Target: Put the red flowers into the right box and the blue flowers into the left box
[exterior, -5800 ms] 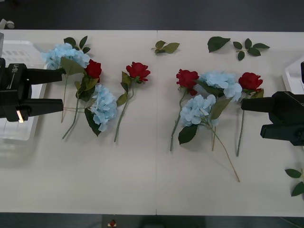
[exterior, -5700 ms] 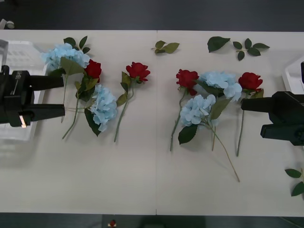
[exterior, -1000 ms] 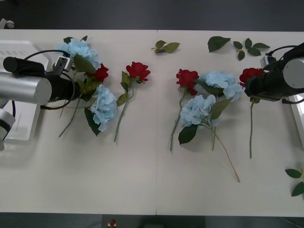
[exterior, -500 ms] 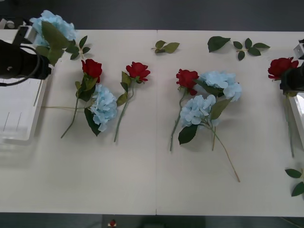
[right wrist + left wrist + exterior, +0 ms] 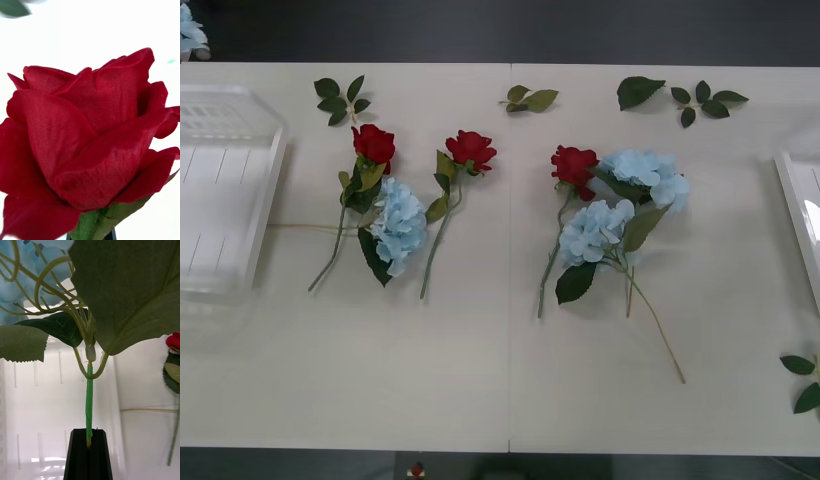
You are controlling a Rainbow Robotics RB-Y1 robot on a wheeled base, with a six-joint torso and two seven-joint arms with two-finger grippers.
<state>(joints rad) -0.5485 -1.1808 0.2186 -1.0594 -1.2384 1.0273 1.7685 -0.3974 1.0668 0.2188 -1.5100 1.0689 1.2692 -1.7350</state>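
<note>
The tabletop [image 5: 500,380] spans the front view. The left box [image 5: 225,190] lies at its 9 o'clock edge, and the rim of the right box [image 5: 798,215] shows at 3 o'clock.

Three blue flowers lie between the boxes. One [image 5: 400,222] is toward 9 o'clock. A touching pair [image 5: 645,172] [image 5: 595,232] lies just past centre toward 3 o'clock.

Three roses lie with them. Two [image 5: 374,143] [image 5: 471,148] are at 10 and 2 o'clock of the lone blue head. The third [image 5: 575,165] touches the pair at its 9 o'clock side.

The left gripper [image 5: 89,450] hangs over the left box [image 5: 45,390], its black jaws together, clamped on the green stem of a held blue flower [image 5: 18,285].

The right gripper [image 5: 90,237] has its jaws pinched on the base of a held rose [image 5: 86,131], whose bloom sits close before the wrist camera.

Loose leaves [image 5: 528,98] [image 5: 680,97] [image 5: 340,97] lie along the 12 o'clock edge.
</note>
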